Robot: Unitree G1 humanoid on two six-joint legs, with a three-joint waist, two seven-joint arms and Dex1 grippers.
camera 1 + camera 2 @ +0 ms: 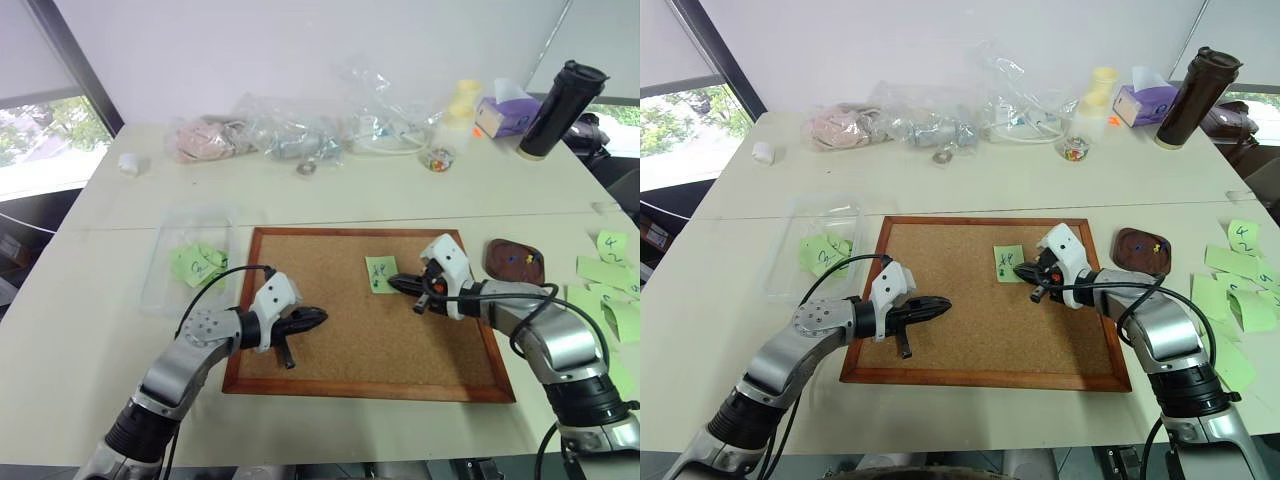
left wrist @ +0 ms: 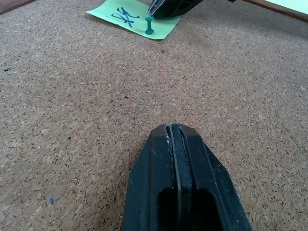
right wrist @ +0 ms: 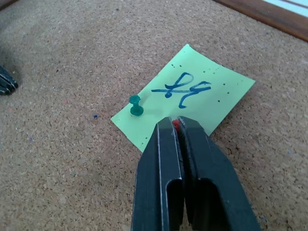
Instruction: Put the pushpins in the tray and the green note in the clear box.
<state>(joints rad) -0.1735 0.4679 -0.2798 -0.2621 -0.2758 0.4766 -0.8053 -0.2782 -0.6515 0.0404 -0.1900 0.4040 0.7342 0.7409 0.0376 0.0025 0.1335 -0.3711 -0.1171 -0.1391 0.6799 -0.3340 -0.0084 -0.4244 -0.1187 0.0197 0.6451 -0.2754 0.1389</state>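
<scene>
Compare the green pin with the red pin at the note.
The green pin stands free in the note, untouched; the red pin is pinched in the right hand. The green one shows whole, the red only as a sliver. Both sit along the note's same edge.

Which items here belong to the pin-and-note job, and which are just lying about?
Job: green note, green pushpin, red pushpin in right gripper, tray, clear box.
Lying about: plastic bags, tissue box, dark tumbler.

Bright, even daylight enters from a window (image 1: 45, 140) on the left; shadows on the worktop (image 1: 90, 330) are soft, views sharp.
</scene>
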